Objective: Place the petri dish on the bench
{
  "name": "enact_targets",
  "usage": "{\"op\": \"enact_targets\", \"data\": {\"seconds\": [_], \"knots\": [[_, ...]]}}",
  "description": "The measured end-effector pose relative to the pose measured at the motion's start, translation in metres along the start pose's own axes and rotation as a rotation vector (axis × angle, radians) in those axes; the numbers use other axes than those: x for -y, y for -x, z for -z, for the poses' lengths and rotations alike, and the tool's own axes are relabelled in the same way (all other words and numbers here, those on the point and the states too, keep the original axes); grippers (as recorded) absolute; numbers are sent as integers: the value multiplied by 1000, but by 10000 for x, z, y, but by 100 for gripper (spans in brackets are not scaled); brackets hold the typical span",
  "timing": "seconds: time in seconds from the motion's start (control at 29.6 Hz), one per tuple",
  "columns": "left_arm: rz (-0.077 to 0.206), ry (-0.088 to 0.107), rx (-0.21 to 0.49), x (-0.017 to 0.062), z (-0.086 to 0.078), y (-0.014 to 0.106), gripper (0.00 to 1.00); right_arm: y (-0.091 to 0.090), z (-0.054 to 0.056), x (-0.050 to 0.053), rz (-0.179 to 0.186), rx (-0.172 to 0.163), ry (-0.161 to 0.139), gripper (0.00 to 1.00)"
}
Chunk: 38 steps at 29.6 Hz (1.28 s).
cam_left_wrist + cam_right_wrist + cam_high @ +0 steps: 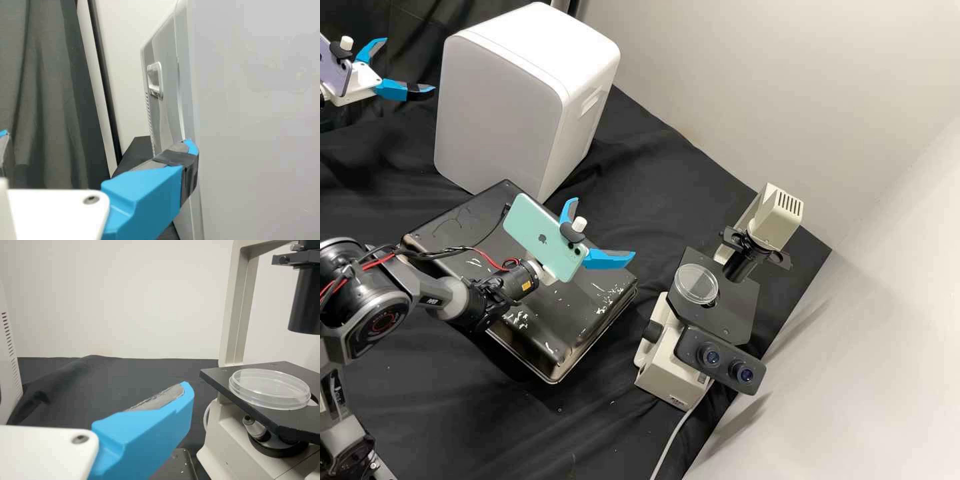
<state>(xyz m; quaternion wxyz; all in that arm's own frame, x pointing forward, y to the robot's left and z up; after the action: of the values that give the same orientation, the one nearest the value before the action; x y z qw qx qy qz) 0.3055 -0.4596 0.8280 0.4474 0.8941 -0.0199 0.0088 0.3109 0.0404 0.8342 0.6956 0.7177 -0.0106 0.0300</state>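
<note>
The black tabletop [653, 180] held a white box [520, 100], a scuffed dark tray [547, 333] and a microscope [673, 373], the petri dish [697, 283] on its stage [733, 310]. The right arm's jaws hung apart over the tray; the left arm's jaws, also apart, beside the box.

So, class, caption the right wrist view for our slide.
Petri dish sits on the microscope stage, right arm's fingers apart from it.

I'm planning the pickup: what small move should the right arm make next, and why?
Probably ease the right arm forward toward the petri dish: the dish lies on the microscope stage, and the arm's jaws stand open, apart from it.
</note>
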Motion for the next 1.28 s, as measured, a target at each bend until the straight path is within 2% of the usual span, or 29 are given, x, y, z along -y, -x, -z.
{"op": "enact_targets", "data": {"seconds": [0.41, 0.57, 0.68, 0.74, 0.88, 0.91, 1.08, 1.15, 1.28], "knots": [[0, 0, 0, 0, 0, 0, 100, 0, 0, 0, 0, 0, 0, 100], [-2, 4, 52, -15, -160, 62, 100, 0, 0, 0, 0, 0, 0, 100], [-5, 7, 113, -36, -325, 176, 100, 0, 0, 0, 0, 0, 0, 100], [-15, -5, 162, -37, -409, 254, 100, 0, 0, 0, 0, 0, 0, 100], [-14, -13, 244, 31, -500, 421, 100, 0, 0, 0, 0, 0, 0, 100], [-14, -12, 256, 42, -509, 458, 100, 0, 0, 0, 0, 0, 0, 100], [-7, 30, 326, 129, -537, 664, 100, 0, 0, 0, 0, 0, 0, 100], [-7, 39, 366, 160, -568, 744, 100, 0, 0, 0, 0, 0, 0, 100], [26, 22, 456, 236, -661, 916, 100, 0, 0, 0, 0, 0, 0, 100]]}}
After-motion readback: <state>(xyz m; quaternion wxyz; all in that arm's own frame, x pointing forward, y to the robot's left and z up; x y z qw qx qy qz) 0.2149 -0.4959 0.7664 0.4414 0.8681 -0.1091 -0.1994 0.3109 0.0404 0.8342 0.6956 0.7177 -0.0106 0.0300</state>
